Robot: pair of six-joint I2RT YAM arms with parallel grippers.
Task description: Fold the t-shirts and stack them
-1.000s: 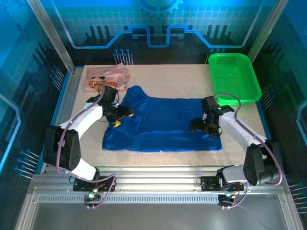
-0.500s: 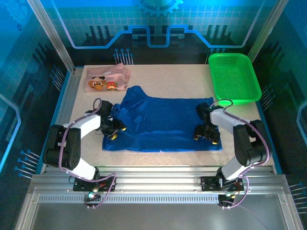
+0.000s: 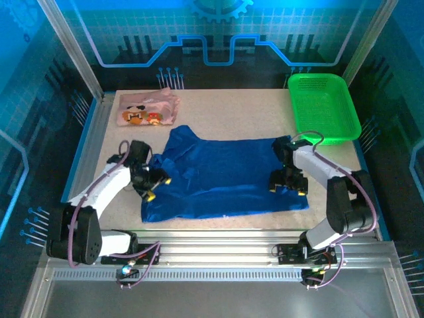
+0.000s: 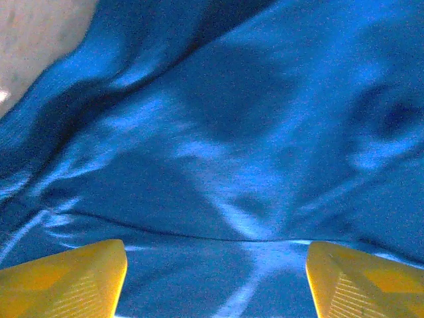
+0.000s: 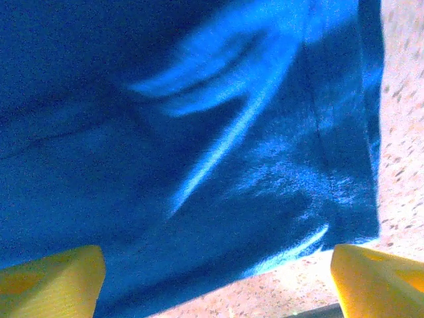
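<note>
The royal-blue t-shirt [image 3: 225, 175] lies spread across the middle of the table, wrinkled at its left side. The pale pink t-shirt [image 3: 147, 109] with cartoon faces sits bunched at the back left. My left gripper [image 3: 156, 187] hangs low over the blue shirt's left edge. In the left wrist view, the left gripper [image 4: 215, 285] is open, with blue cloth [image 4: 218, 152] under its wide-apart yellow fingers [image 4: 66, 281]. My right gripper [image 3: 286, 184] is over the shirt's right part. In the right wrist view, the right gripper [image 5: 215, 281] is open above the blue hem [image 5: 318, 238], and nothing is pinched.
A green plastic mesh basket [image 3: 324, 106] stands at the back right corner. Bare speckled tabletop [image 3: 232, 106] shows behind the blue shirt and along its right edge [image 5: 404, 165]. The metal frame rail [image 3: 218, 235] runs along the near edge.
Both grippers have moved nearer and outward, towards the blue shirt's side edges. The shirt's left side and near hem have shifted nearer, towards the frame rail.
</note>
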